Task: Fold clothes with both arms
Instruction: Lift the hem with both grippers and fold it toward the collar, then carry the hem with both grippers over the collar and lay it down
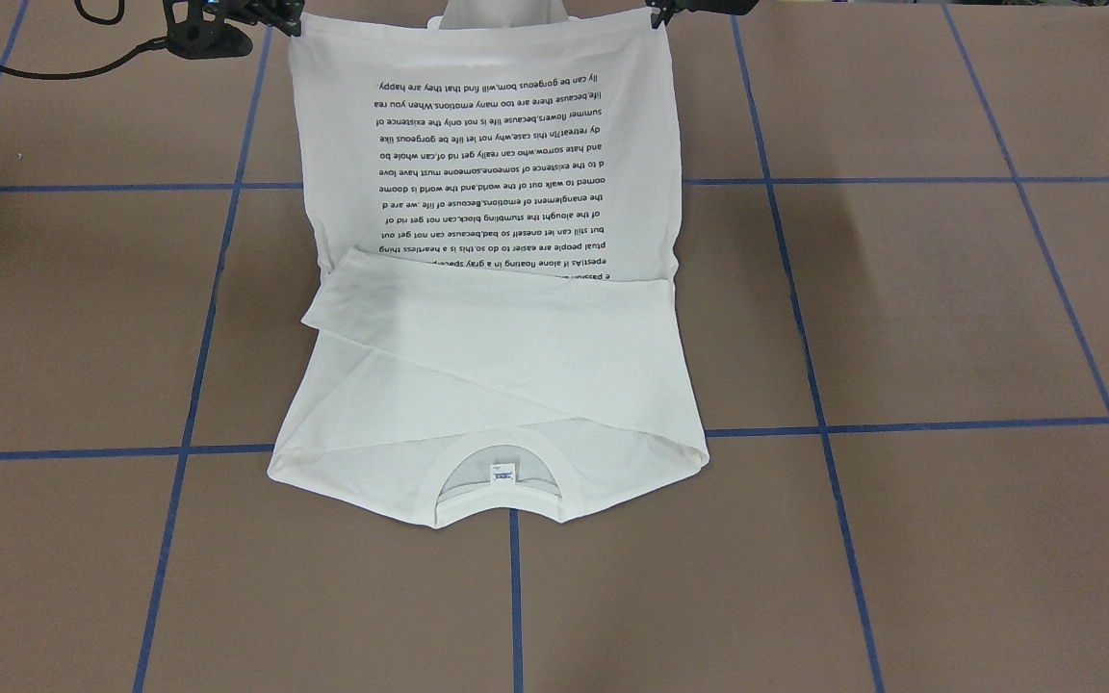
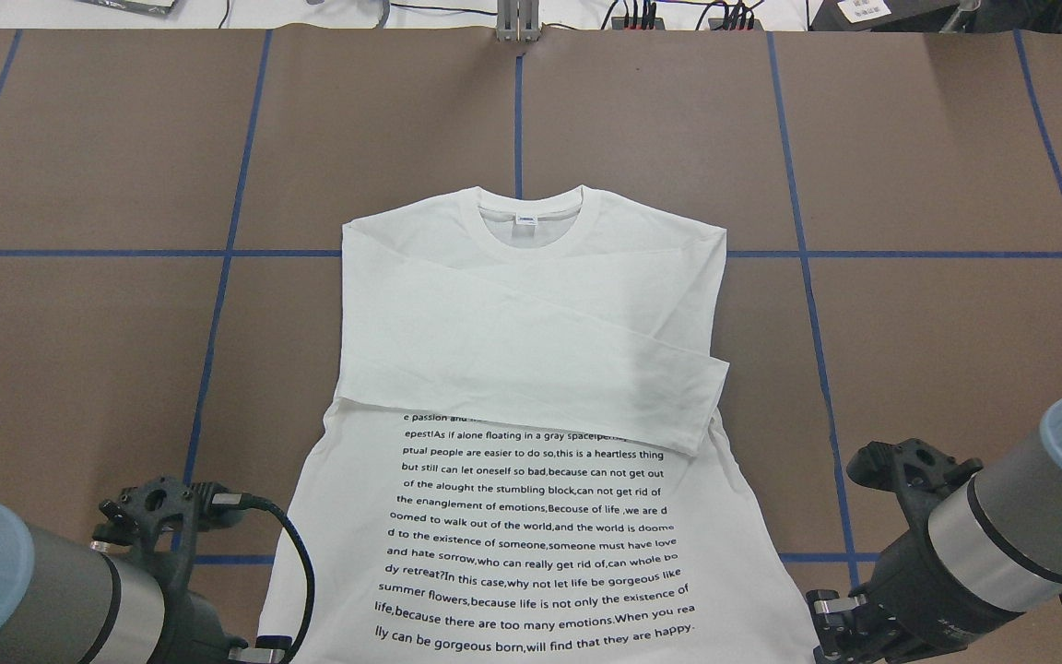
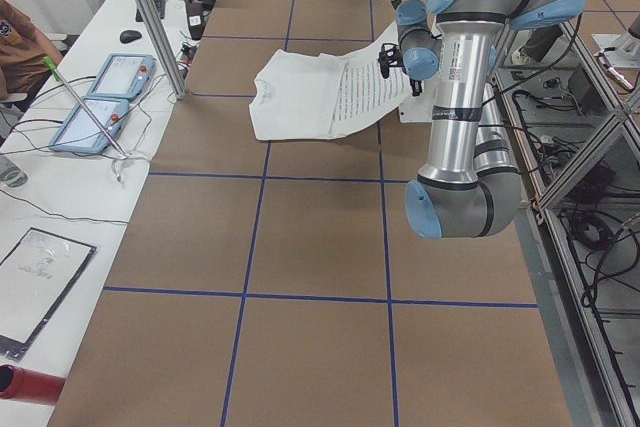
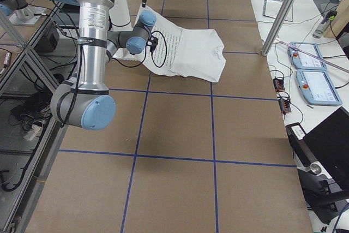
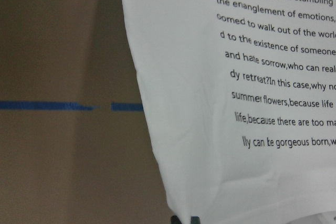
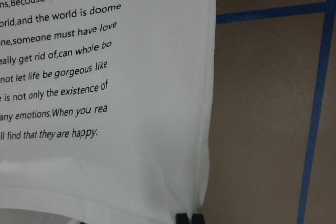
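Observation:
The white long-sleeved shirt (image 2: 531, 369) lies on the brown table with its collar (image 2: 531, 217) and tag at the far side from the robot. Both sleeves are folded across the chest. The black text block (image 2: 531, 535) faces up on the lower half, which rises off the table toward the robot. My left gripper (image 5: 186, 220) is shut on the hem's left corner, seen in the front view as the gripper (image 1: 658, 14) at top right. My right gripper (image 6: 189, 217) is shut on the hem's right corner, at the top left of the front view (image 1: 290, 19).
Blue tape lines (image 2: 517, 120) grid the table. The white pedestal base (image 1: 502, 12) stands behind the raised hem. A side bench holds two teach pendants (image 3: 100, 97), cables and a red cylinder (image 3: 25, 385); a person's sleeve (image 3: 15, 37) shows beside it. A metal post (image 4: 278, 20) rises at the table's edge.

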`<move>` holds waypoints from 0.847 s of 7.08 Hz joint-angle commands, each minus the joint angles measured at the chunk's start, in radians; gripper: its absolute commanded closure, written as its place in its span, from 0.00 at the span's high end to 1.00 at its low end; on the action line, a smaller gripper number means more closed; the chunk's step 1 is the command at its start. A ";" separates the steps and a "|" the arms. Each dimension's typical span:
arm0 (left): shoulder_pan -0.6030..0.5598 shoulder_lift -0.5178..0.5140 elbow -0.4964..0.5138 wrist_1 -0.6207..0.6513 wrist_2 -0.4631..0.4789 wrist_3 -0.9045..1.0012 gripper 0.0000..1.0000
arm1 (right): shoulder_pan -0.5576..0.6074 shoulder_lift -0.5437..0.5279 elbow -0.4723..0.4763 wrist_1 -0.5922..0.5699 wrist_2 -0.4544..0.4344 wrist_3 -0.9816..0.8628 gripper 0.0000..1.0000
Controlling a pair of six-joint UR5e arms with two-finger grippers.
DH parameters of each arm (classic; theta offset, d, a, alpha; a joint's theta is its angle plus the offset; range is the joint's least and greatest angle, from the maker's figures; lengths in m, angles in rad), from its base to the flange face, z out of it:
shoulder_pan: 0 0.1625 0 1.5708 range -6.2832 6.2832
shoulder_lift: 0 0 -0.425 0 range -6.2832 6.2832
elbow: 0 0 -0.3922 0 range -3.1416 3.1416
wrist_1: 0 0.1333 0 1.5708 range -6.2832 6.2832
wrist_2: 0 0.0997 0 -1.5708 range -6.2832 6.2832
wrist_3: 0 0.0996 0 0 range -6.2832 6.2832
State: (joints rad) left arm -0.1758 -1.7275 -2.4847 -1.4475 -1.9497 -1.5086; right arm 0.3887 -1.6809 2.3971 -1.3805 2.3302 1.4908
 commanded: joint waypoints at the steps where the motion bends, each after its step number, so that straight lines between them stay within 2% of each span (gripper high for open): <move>1: -0.022 -0.035 0.016 0.010 0.006 0.013 0.00 | 0.117 0.112 -0.065 0.018 0.006 -0.009 0.00; 3: -0.197 -0.110 0.094 0.018 -0.003 0.117 0.00 | 0.275 0.214 -0.146 0.018 0.008 -0.007 0.00; 4: -0.312 -0.142 0.156 0.019 -0.052 0.190 0.00 | 0.350 0.260 -0.188 0.017 0.011 -0.009 0.00; 5: -0.435 -0.164 0.211 0.018 -0.139 0.274 0.00 | 0.420 0.312 -0.247 0.017 0.020 -0.009 0.00; 6: -0.523 -0.203 0.289 0.016 -0.152 0.327 0.00 | 0.470 0.352 -0.304 0.017 0.015 -0.009 0.00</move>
State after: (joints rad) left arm -0.5799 -1.8897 -2.2788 -1.4299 -2.0597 -1.2570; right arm 0.7880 -1.3822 2.1605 -1.3636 2.3456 1.4820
